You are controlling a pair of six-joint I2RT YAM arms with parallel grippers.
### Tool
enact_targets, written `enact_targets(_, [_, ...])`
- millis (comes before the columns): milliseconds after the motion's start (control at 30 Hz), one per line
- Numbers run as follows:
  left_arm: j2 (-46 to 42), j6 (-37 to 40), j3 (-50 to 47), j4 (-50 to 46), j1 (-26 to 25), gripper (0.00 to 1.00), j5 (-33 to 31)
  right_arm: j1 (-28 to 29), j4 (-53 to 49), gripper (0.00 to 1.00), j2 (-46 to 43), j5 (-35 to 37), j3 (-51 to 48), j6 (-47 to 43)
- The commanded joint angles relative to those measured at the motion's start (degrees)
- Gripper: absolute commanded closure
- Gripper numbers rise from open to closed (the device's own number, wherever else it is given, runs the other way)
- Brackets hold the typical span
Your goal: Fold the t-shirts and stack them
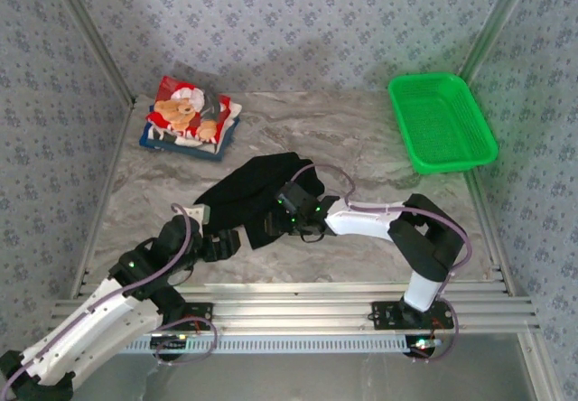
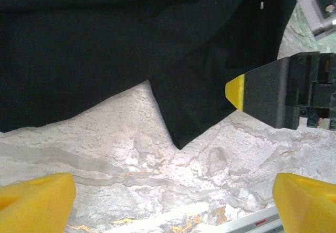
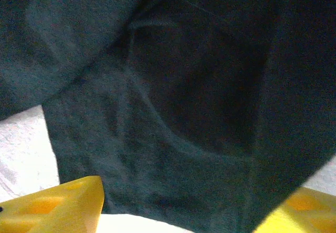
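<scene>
While wide open, left tool (image 2: 172, 201) near black shirt (image 2: 105, 49)

Three t-shirts (image 1: 257, 193) — one basket (image 1: 442, 121)

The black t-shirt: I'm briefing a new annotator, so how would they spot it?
Look at the marble table, in its middle, slightly toward the front. The black t-shirt lies crumpled there, plain and dark, unlike the folded teddy-bear shirt at the back left.
</scene>
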Motion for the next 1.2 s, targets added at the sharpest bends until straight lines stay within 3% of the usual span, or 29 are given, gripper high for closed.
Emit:
enact_targets(0, [0.08,-0.73,-0.11,2.13,-0.36,0.03,-2.37,-0.78,1.41,0.3,1.72,-0.71,2.27,1.03])
enact_targets(133, [-0.32,-0.83,-0.21,2.04,0.62,0.02,-2.86,-1.92,-0.01,0.38,4.77,-0.93,3.71,1.25])
enact_targets(267, [-0.79,-0.59,-0.06,0.91,2.32,0.02,-2.24,-3.46,0.61,0.62,4.89,-0.68,2.16,2.28])
enact_targets(367, [-1.73,-0.09,-0.08,0.22,3.35,0.02,-2.18,-3.76,-0.99,0.78,0.71,-0.26,0.5,1.28])
enact_targets(567, [-2.3,0.31,-0.6,-1.01,4.78,0.02,-1.29,-8.27,-12.83,0.9,-12.58,-2.73,-4.21,-6.67])
enact_targets(833, [1.99,-0.48,-2.75,5.76,5.13,0.03,1.43,-20.37,-23.36,0.91,-23.63,-11.96,-9.35,-17.65])
enact_targets(1067, [5.16,-0.45,-3.18,9.67,5.12,0.03,4.08,-29.14,-26.46,0.83,-19.54,-12.02,-7.7,-23.71])
enact_targets(1100, [5.64,-0.6,-3.6,10.45,5.1,0.03,4.93,-29.91,-26.25,0.81,-18.42,-11.83,-7.39,-24.06])
enact_targets(1167, [6.73,-0.91,-4.6,12.44,5.16,0.04,6.84,-31.33,-25.72,0.65,-16.32,-11.15,-6.33,-24.71])
